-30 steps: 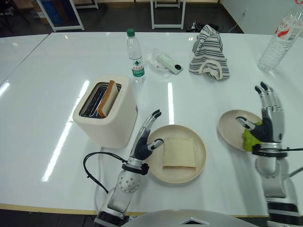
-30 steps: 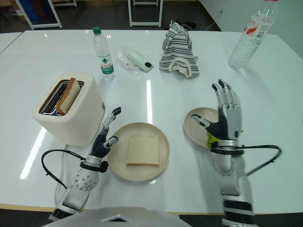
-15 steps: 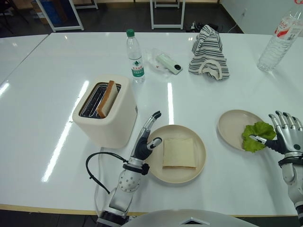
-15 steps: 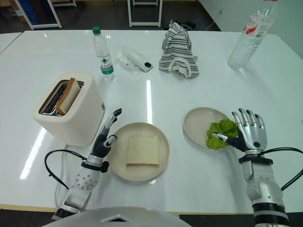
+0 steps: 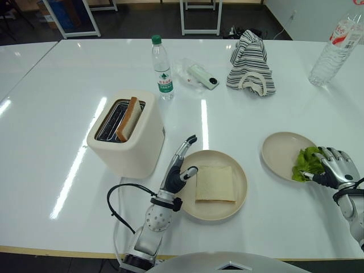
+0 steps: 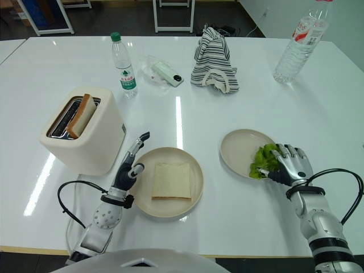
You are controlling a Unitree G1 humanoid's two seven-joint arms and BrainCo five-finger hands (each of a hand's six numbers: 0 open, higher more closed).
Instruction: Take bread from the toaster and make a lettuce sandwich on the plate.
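Observation:
A cream toaster (image 5: pixel 126 132) stands at the left with one bread slice (image 5: pixel 129 116) sticking up from its slot. Beside it lies a beige plate (image 5: pixel 241 187) holding a flat bread slice (image 5: pixel 215 183). My left hand (image 5: pixel 179 173) rests open at that plate's left rim, fingers stretched and holding nothing. To the right, a smaller plate (image 5: pixel 280 149) carries a lettuce leaf (image 5: pixel 303 162) on its right edge. My right hand (image 5: pixel 334 170) sits low at that edge with its fingers curled onto the lettuce, which still lies on the plate.
A green-capped water bottle (image 5: pixel 162 69) stands behind the toaster. Further back lie a bagged white device (image 5: pixel 200 75) and a striped cloth (image 5: pixel 250 63). A clear bottle (image 5: pixel 335 48) is at the far right. A black cable (image 5: pixel 120 199) loops near the table's front edge.
My right hand came down from upright over the small plate to its right edge, and its fingers curled onto the lettuce. The left hand barely moved.

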